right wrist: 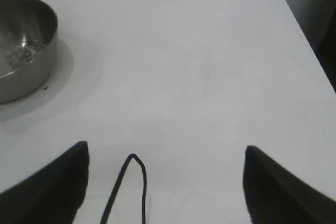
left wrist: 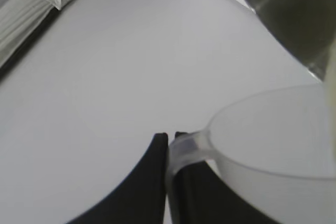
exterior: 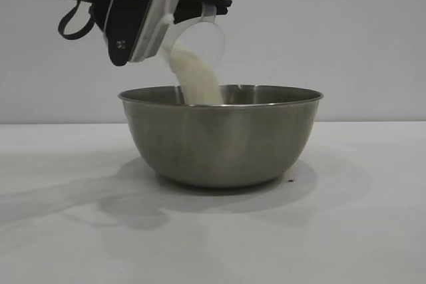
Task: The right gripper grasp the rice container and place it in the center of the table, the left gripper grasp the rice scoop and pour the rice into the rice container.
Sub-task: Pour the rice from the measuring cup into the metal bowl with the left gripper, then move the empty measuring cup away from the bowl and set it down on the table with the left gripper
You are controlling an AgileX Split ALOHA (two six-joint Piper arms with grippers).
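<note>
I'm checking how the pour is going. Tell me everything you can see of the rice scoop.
The rice scoop is a small translucent plastic cup with a looped side handle. The left gripper is shut on that handle and holds the cup tipped over above the near-left rim of the steel bowl. It does not touch the bowl. White rice runs from its lip in a stream down into the bowl.

White rice (exterior: 196,78), translucent rice scoop (exterior: 200,41), grey steel rice container (exterior: 219,138), white table (exterior: 213,231).
</note>
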